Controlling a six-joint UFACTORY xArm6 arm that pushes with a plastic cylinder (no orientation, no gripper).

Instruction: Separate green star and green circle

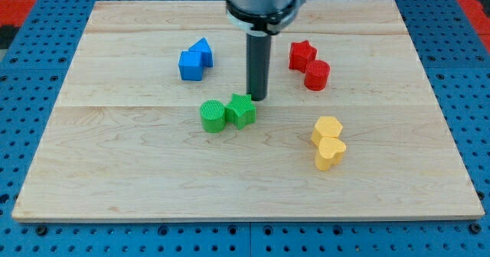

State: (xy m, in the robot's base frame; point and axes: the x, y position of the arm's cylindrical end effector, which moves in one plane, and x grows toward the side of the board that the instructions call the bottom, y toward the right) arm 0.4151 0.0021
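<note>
Nearest on the pale wooden tabletop (115, 173) sit two yellow blocks (328, 141), right. Mid-board, the green cylinder-shaped circle block (213, 116) touches the green star block (241, 110) on its right. My tip (259, 98) rests just beyond the star; no hand exists.

my tip (258, 98) touches green star (241, 110); green circle (213, 116) block on its left.

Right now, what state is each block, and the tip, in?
green circle: upright, touching the green star.
green star: touching the circle on the view's left.
my tip: down at the board, just to the view's upper right of the star.
blue blocks: two, touching.
red star and red cylinder: touching.
yellow blocks: two, touching.
</note>
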